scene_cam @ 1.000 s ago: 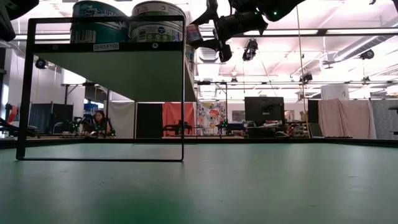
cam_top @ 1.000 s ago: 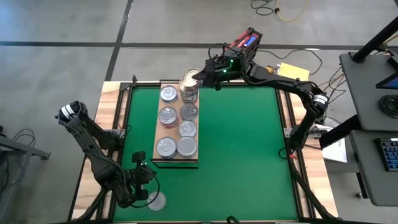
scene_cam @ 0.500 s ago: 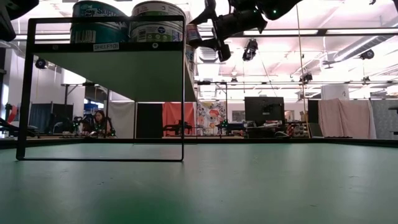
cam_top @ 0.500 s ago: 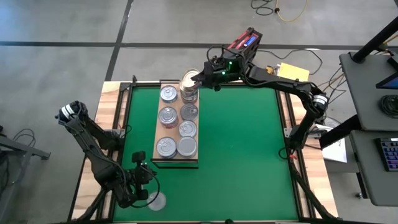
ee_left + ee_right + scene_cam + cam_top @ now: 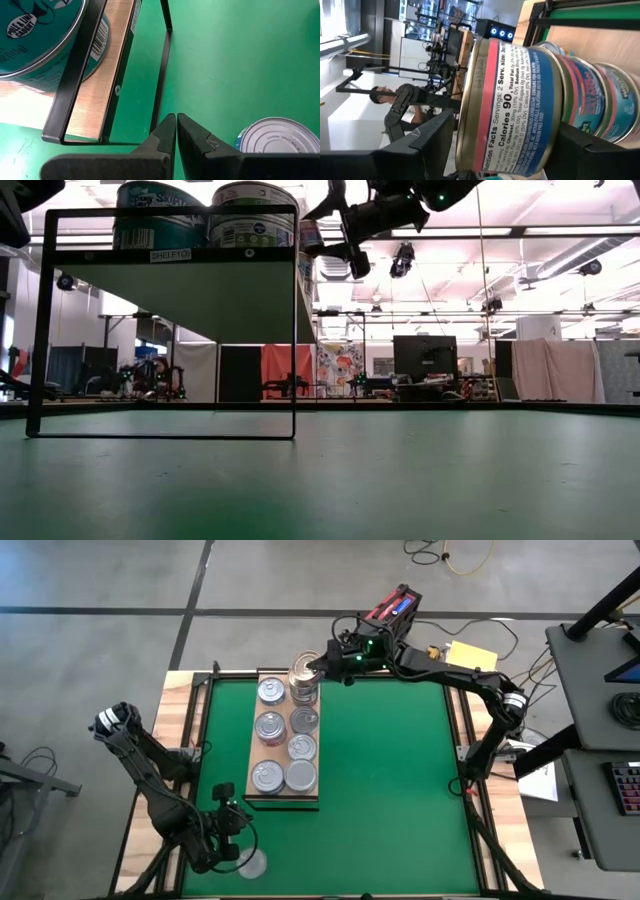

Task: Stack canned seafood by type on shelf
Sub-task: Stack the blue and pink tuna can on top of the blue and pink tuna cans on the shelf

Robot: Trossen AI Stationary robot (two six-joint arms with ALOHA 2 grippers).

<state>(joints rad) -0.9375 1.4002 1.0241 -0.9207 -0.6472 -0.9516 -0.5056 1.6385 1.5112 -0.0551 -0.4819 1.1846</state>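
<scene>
The wooden shelf (image 5: 283,745) stands on the green mat and carries several round tins in two rows. At its far right corner is a stack of tins (image 5: 304,680). My right gripper (image 5: 322,664) holds the stack's top tin, which has a blue and red label (image 5: 512,105). It also shows in the low view (image 5: 340,235). My left gripper (image 5: 228,830) is shut and empty near the table's near left corner. Beside it, a silver-lidded tin (image 5: 280,145) lies flat on the mat, also seen from above (image 5: 251,862). My right gripper pinches the top tin between its two fingers (image 5: 427,142), one on the lid and one on the underside. The fingers come about level from the table's right side. The tin is held tilted, lid up, over the stack's other tins (image 5: 585,95).
The shelf has a black metal frame (image 5: 75,90) raised on legs (image 5: 294,330). A large teal tin (image 5: 30,35) stands at the shelf's near end. Open green mat (image 5: 390,770) lies to the shelf's right. A person shows in the room behind (image 5: 160,375).
</scene>
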